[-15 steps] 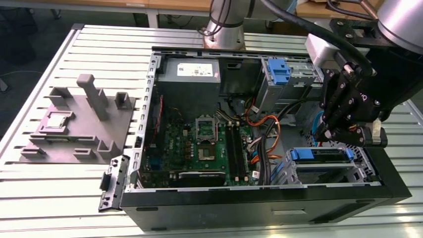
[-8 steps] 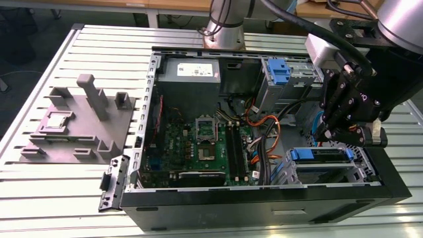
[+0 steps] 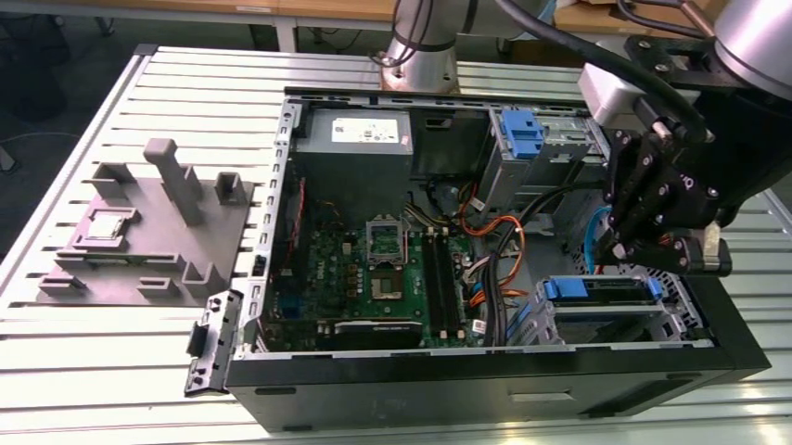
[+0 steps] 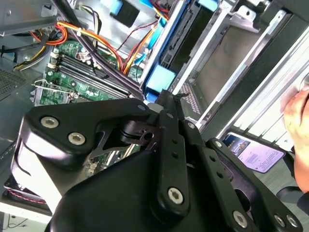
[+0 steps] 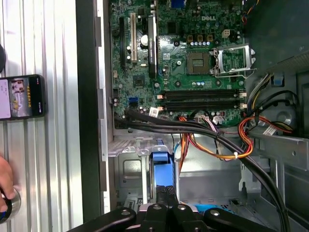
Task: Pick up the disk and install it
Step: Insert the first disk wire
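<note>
The disk (image 3: 600, 289), silver-grey in a blue plastic bracket, stands on edge in the drive cage at the front corner of the open computer case (image 3: 495, 389), on the exterior view's right. My black gripper (image 3: 644, 260) hangs right above that cage. In both wrist views the disk's blue end (image 4: 159, 78) (image 5: 160, 166) sits between the cage's metal rails. The gripper's (image 4: 166, 96) (image 5: 165, 191) two fingers are pressed together, and their tips hang clear of that blue end. They pinch none of the bracket.
Orange and black cables (image 5: 217, 140) run past the cage. The motherboard (image 3: 371, 269), a grey power-supply box (image 3: 352, 134) and an upright blue carrier (image 3: 520, 130) fill the case. A grey fixture (image 3: 148, 232) stands on the slatted table. A phone (image 5: 21, 96) and a person's hand (image 4: 299, 121) lie beside the case.
</note>
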Motion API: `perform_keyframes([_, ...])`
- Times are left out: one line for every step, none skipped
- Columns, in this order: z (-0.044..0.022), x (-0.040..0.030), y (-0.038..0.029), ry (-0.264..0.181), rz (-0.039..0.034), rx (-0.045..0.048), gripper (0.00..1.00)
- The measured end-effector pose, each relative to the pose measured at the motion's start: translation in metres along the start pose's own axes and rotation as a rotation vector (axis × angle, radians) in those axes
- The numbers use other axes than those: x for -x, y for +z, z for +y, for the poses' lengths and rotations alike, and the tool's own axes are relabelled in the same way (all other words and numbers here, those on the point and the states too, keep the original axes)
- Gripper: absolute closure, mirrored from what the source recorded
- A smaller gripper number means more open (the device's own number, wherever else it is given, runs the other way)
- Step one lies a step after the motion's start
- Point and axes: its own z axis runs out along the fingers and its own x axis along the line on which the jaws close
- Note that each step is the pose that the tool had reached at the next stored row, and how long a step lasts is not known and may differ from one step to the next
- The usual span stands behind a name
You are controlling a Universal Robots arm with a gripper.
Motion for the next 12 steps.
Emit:
perform_keyframes([-0.0019,0.0001,0.0,0.0,0.0002,0.0,0.9])
perform_keyframes([-0.0041,0.0003,0.0001,0.0,0.0,0.0,0.9])
perform_keyframes([-0.0061,0.0004,0.0002,0.0,0.0,0.0,0.9])
perform_keyframes([-0.0078,0.0005,0.0003,-0.001,0.0,0.0,0.9])
perform_keyframes([-0.0093,0.0005,0.0004,-0.003,0.0,0.0001,0.9])
perform_keyframes([-0.0106,0.0006,0.0004,-0.007,0.0001,0.0001,0.9])
perform_keyframes([-0.0112,0.0007,0.0004,-0.015,0.0002,0.0002,0.9])
perform_keyframes([-0.0114,0.0007,0.0004,-0.029,0.0004,0.0005,0.9])
perform_keyframes([-0.0114,0.0006,0.0005,-0.042,0.0004,0.0008,0.9])
perform_keyframes([-0.0115,0.0006,0.0006,-0.056,0.0005,0.0011,0.9])
perform_keyframes([-0.0117,0.0006,0.0006,-0.07,0.0007,0.0013,0.9])
perform_keyframes([-0.0118,0.0006,0.0007,-0.081,0.0007,0.0015,0.9])
